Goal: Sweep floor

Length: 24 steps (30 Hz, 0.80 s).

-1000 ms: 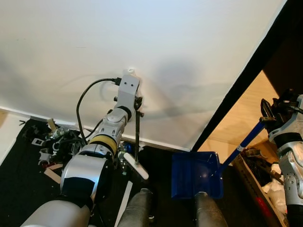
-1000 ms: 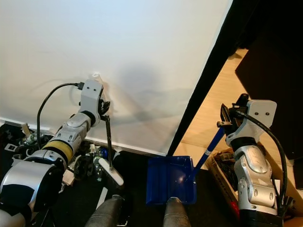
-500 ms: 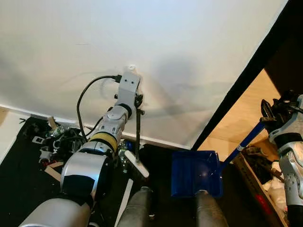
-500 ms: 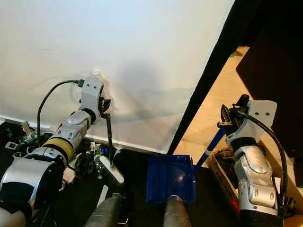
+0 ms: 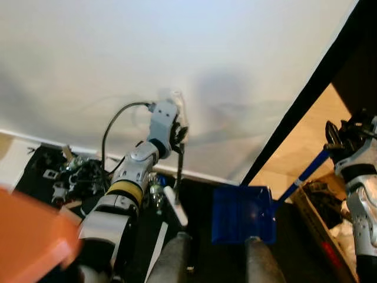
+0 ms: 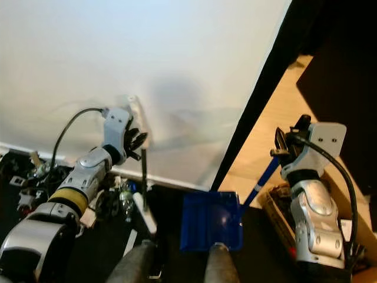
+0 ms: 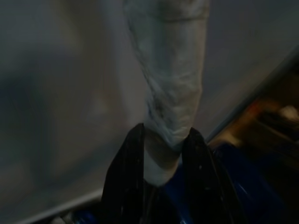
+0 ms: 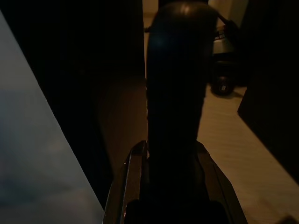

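1. While your left gripper point(image 6: 139, 140) pinches the broom point(image 6: 144, 194) by its white grip, the head sits on the black mat point(image 6: 171, 206) near the debris point(image 5: 76, 177).
2. Dead centre, the blue dustpan point(image 6: 211, 223) lies flat.
3. Your right gripper point(image 6: 284, 143) is clamped on its handle.

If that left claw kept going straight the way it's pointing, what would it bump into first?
Most likely the white wall. The left gripper, shut on the broom handle, points up and forward at it. Depth is hard to judge, but nothing shows in between.
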{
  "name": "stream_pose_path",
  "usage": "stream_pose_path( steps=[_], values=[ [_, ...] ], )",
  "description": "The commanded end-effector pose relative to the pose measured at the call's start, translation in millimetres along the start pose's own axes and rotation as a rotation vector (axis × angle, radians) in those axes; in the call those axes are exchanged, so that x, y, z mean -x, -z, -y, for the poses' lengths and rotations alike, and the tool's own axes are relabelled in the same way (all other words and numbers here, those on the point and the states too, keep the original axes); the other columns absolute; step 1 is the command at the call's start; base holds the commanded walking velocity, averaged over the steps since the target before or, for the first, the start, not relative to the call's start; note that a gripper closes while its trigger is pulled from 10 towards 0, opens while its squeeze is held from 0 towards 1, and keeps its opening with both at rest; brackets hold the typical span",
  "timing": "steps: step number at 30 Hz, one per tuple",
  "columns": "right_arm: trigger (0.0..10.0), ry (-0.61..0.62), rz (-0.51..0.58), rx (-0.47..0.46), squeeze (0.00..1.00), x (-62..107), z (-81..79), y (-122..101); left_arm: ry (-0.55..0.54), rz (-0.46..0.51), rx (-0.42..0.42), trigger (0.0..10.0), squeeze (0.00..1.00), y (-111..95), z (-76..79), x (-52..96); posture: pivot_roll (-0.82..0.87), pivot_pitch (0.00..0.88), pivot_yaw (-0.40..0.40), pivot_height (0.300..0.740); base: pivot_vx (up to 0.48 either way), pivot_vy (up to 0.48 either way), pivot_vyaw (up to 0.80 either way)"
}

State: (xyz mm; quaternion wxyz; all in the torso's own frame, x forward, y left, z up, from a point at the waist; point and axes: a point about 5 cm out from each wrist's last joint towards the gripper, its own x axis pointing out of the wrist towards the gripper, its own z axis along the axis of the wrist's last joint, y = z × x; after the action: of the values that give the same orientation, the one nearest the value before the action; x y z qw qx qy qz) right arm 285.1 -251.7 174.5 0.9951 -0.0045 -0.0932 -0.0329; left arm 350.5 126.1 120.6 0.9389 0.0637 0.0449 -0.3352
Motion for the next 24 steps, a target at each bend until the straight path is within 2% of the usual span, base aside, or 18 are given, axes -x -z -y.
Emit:
stream_pose_path(
  steps=[1, 2, 3, 4, 6, 9, 11, 12, 13, 15, 17, 19, 24],
  values=[
    [10.0, -0.008, 0.022, -0.022, 0.0, 1.3, -2.9, -3.1, 0.053, -0.008, 0.019, 10.0, 0.0, -0.3, 6.5, 6.9, -0.06, 0.256, 0.116, 0.74, 0.0, 0.0, 0.0],
    [10.0, -0.009, 0.024, -0.025, 0.0, 0.7, -3.8, -3.2, 0.068, -0.011, 0.024, 10.0, 0.0, 0.6, 11.1, 12.5, -0.06, 0.256, 0.116, 0.74, 0.0, 0.0, 0.0],
    [10.0, -0.01, 0.025, -0.028, 0.0, -0.2, -5.0, -2.3, 0.072, -0.03, -0.008, 10.0, 0.0, 5.8, 14.5, 18.8, -0.05, 0.247, 0.118, 0.74, 0.0, 0.0, 0.0],
    [10.0, -0.01, 0.025, -0.028, 0.0, -0.2, -5.0, -2.3, 0.072, -0.03, -0.008, 10.0, 0.0, 5.8, 14.5, 18.8, -0.05, 0.247, 0.118, 0.74, 0.0, 0.0, 0.0],
    [10.0, -0.014, 0.022, -0.034, 0.0, -1.9, -7.3, 0.5, 0.014, -0.091, -0.049, 10.0, 0.0, 22.3, 10.7, 23.3, -0.04, 0.236, 0.116, 0.74, 0.0, 0.0, 0.0],
    [10.0, -0.017, 0.021, -0.036, 0.0, -2.6, -8.4, 1.6, -0.008, -0.105, -0.053, 10.0, 0.0, 27.3, 8.9, 24.0, -0.05, 0.231, 0.115, 0.74, 0.0, 0.0, 0.0],
    [10.0, -0.016, 0.025, -0.036, 0.0, -3.0, -7.6, 0.1, 0.021, -0.089, -0.007, 10.0, 0.0, 22.3, 11.4, 25.8, -0.05, 0.226, 0.115, 0.74, 0.0, 0.0, 0.0],
    [10.0, -0.015, 0.031, -0.036, 0.0, -3.4, -6.5, -1.6, 0.088, -0.039, 0.079, 10.0, 0.0, 10.9, 16.5, 27.6, -0.05, 0.218, 0.115, 0.74, 0.0, 0.0, 0.0],
    [10.0, -0.015, 0.031, -0.036, 0.0, -3.4, -6.5, -1.6, 0.088, -0.039, 0.079, 10.0, 0.0, 10.9, 16.5, 27.6, -0.05, 0.218, 0.115, 0.74, 0.0, 0.0, 0.0],
    [10.0, -0.02, 0.036, -0.035, 0.0, -4.0, -7.1, -2.8, 0.143, 0.004, 0.13, 10.0, 0.0, -2.1, 22.1, 32.2, -0.05, 0.218, 0.115, 0.74, 0.0, 0.0, 0.0],
    [10.0, -0.023, 0.038, -0.037, 0.0, -4.3, -7.8, -3.1, 0.155, 0.01, 0.134, 10.0, 0.0, -7.4, 24.3, 35.3, -0.05, 0.213, 0.113, 0.74, 0.0, 0.0, 0.0],
    [10.0, -0.033, 0.042, -0.039, 0.0, -5.8, -9.8, -3.7, 0.174, 0.021, 0.105, 10.0, 0.0, -15.4, 25.0, 39.8, -0.05, 0.205, 0.109, 0.74, 0.0, 0.0, 0.0],
    [10.0, -0.049, 0.05, -0.043, 0.0, -10.5, -13.1, -4.8, 0.184, -0.002, 0.054, 10.0, 0.0, -12.5, 23.2, 46.0, -0.04, 0.196, 0.104, 0.74, 0.0, 0.0, 0.0]
  ],
)
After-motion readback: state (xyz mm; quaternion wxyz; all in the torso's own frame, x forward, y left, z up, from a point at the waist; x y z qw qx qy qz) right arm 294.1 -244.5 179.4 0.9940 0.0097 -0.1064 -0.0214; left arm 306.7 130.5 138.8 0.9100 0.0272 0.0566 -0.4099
